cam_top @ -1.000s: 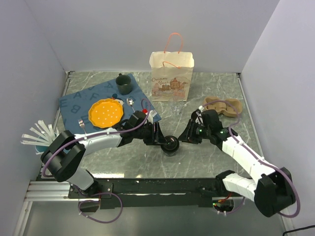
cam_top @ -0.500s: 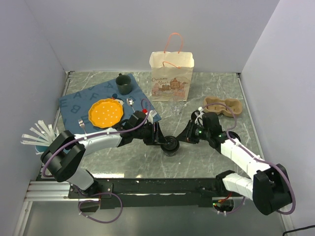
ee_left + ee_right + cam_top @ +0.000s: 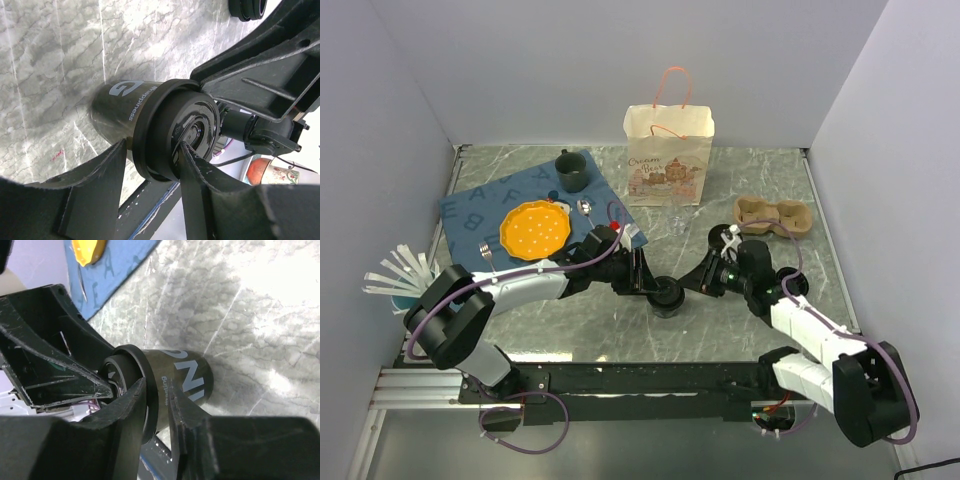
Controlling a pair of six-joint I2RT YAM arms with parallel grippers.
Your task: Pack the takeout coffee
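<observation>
One upright cup (image 3: 667, 295) is standing between our arms. We are clasping it with the left gripper (image 3: 152, 150) and seemingly pinching its lid (image 3: 131, 360) with the right gripper (image 3: 156, 387).

My two arms, black and white.
My left arm (image 3: 520, 285) and right arm (image 3: 815, 330) have white shells with black joints between them. A thin purple cable (image 3: 430, 310) loops along each arm. My left hand (image 3: 655, 287) and right hand (image 3: 693, 284) are black, with flat fingers (image 3: 95, 175) that have rough, worn edges.

One tray (image 3: 772, 214), one bag (image 3: 668, 160), one mug (image 3: 570, 172), one plate (image 3: 534, 229)
</observation>
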